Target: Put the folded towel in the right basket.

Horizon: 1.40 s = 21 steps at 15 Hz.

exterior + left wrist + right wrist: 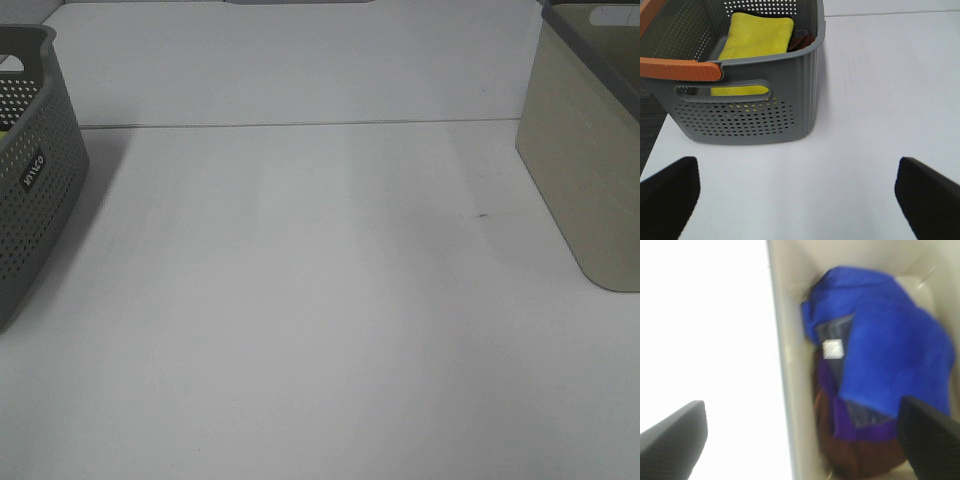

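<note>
White counter (320,300): grey perforated basket (35,170) at left edge, beige basket (580,170) at right edge. Blue towel (890,345) lay crumpled inside the beige basket, atop purple and brown cloths. Yellow folded towel (757,37) lay in the grey basket. Left hand (800,195) and right hand (800,440) were both spread wide, holding nothing.

Grey basket (35,190) label (illegible).

Grey perforated basket (747,107) holds yellow towel (760,35); beige basket (580,170) blue towel (890,340).
</note>
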Motion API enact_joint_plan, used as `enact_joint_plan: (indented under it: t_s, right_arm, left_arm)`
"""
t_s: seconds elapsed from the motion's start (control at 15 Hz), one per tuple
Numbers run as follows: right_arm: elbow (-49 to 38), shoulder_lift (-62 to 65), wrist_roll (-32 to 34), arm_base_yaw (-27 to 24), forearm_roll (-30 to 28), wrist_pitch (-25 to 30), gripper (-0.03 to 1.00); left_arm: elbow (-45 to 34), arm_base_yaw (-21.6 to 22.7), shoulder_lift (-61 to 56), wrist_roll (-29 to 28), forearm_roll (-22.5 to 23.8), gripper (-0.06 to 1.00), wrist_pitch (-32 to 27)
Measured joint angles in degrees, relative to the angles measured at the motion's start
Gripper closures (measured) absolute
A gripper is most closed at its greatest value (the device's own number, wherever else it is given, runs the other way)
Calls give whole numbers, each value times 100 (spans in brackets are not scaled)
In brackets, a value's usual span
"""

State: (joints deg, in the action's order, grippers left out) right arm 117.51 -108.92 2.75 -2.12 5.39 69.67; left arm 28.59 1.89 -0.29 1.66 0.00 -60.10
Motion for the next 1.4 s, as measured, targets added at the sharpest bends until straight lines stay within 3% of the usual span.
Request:
enact_joint_plan:
  t_s: [0.13, 0.33, 0.6, 1.07, 1.4]
  right_arm:
    - [-1914, 1484, 0, 46, 132, -6, -1]
    - [-4343, 3804, 0, 46, 160, -751, -1]
    - [-6727, 6847, -201, 46, 155, -963, -1]
    - [-8801, 10829, -206, 46, -344, -980, 0]
    - [-8864, 10909, -206, 46, -344, -951, 0]
  left_arm:
    - [0, 0, 0, 0, 0, -4, 0]
    - [0, 0, 0, 0, 0, -4, 0]
    - [0, 0, 0, 0, 0, -4, 0]
    - [0, 0, 0, 0, 0, -4, 0]
    - [0, 0, 0, 0, 0, -4, 0]
